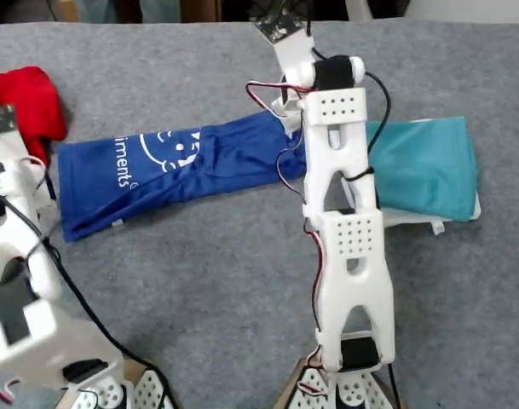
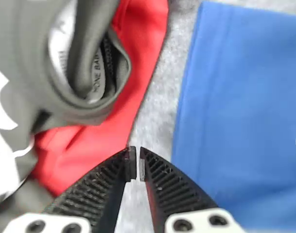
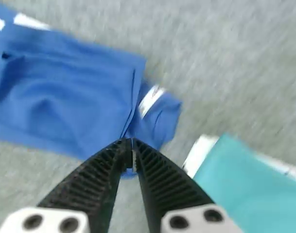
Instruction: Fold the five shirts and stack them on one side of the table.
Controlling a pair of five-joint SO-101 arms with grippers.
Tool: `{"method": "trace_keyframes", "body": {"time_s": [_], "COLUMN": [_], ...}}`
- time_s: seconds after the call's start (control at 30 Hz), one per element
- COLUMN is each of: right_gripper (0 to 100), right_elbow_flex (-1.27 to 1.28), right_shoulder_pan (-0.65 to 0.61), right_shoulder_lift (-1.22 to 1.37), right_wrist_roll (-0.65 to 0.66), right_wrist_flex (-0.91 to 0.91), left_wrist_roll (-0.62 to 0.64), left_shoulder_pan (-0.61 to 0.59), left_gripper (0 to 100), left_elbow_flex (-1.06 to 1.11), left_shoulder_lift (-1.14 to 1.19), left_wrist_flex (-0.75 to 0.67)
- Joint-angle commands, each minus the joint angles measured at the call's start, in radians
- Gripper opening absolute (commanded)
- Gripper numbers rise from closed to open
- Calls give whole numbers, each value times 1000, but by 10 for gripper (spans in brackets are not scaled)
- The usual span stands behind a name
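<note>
- Centrally in the high view, a blue shirt (image 1: 174, 170) is laid out as a long narrow band from the left-middle of the frame toward the centre, with its white print facing up.
- A teal shirt (image 1: 425, 170) is seen folded at the right-middle, lying on a white layer (image 1: 434, 223) that peeks out along its lower edge.
- A red shirt (image 1: 25, 98) is bunched at the upper left edge, and a grey garment (image 2: 65, 63) is lying over it.
- The right gripper (image 3: 129, 148) is held pressed together above the blue shirt's end nearest the teal one; no cloth is seen between its jaws.
- The left gripper (image 2: 138, 162) is likewise closed on nothing, over the strip of grey table covering (image 2: 157, 97) between the red and blue shirts.
</note>
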Motion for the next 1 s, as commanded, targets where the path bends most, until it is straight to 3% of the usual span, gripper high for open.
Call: {"method": "trace_keyframes", "body": {"time_s": [0.0,0.1,0.37,0.6,0.77,0.97], "right_gripper": [15,15,15,15,15,15], "right_elbow_flex": [252,371,456,441,282,120], "right_shoulder_pan": [-48,-54,80,124,118,110], "right_shoulder_lift": [-151,-174,-35,18,16,-2], "right_wrist_roll": [-57,-80,-77,-20,-20,-21], "right_wrist_flex": [5,-43,-206,-130,-100,6], "left_wrist_roll": [-5,-5,-6,-61,-63,-63], "left_shoulder_pan": [64,120,183,182,179,133], "left_gripper": [48,51,51,46,46,46], "left_elbow_flex": [-53,-27,90,38,30,61], "left_shoulder_lift": [-150,-164,77,172,170,48], "left_wrist_flex": [107,89,-163,-124,-117,-91]}}
